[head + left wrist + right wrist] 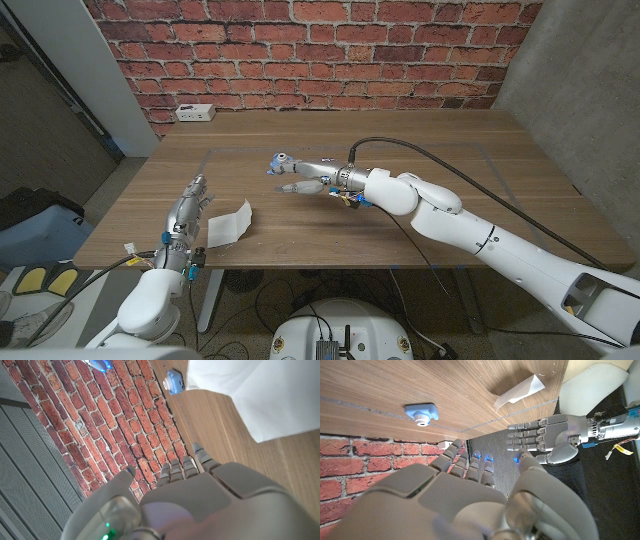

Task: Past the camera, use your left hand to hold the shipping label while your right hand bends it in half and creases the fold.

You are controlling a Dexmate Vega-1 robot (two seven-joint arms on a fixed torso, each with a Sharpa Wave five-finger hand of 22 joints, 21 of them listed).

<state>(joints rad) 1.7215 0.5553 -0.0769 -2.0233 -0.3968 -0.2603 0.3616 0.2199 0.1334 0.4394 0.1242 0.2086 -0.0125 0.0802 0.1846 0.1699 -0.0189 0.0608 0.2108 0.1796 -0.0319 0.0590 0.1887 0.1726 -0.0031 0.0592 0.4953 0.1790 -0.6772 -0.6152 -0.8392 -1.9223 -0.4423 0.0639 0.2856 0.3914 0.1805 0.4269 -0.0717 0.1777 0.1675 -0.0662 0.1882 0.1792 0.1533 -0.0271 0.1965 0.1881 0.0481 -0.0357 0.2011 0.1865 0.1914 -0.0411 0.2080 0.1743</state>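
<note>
Shipping label (229,222) lies just right of left robot hand (193,199).

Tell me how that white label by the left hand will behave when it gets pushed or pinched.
The shipping label looks thin and already curls up at one end, so probably floppy. It seems light and may slide on the smooth table unless the left hand pins it.

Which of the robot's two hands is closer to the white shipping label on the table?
The left hand: it stands just beside the shipping label, holding nothing. The right hand hovers farther off, near the small blue camera.
</note>
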